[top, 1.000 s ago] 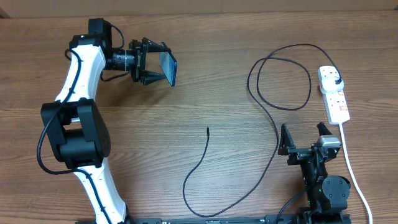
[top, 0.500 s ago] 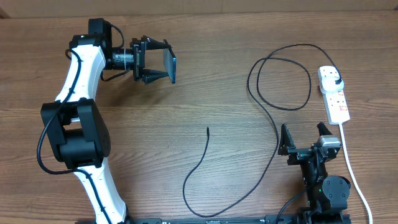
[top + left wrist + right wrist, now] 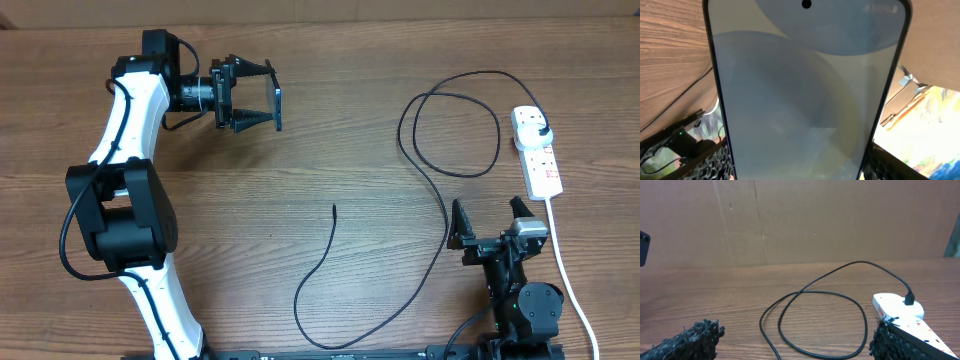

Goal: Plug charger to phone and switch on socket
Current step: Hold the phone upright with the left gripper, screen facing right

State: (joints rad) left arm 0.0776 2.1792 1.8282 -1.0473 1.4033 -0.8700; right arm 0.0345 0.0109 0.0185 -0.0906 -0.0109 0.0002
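Left fingers (image 3: 248, 123) clasp the phone (image 3: 276, 107); right fingers (image 3: 458, 222) spread empty beside the charger (image 3: 335, 220).

- phone (image 3: 277, 106): turned in the grip. It was slanted with its blue screen showing from overhead and is now almost edge-on, a thin dark sliver.
- left end effector (image 3: 266, 97): wrist rolled along with the phone. Its fingers now lie more squarely either side of it, a touch nearer the worktop's (image 3: 360, 150) far edge.

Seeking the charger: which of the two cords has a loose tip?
The thin black cable; its tip lies free mid-table. The thicker white cord runs off the near edge.
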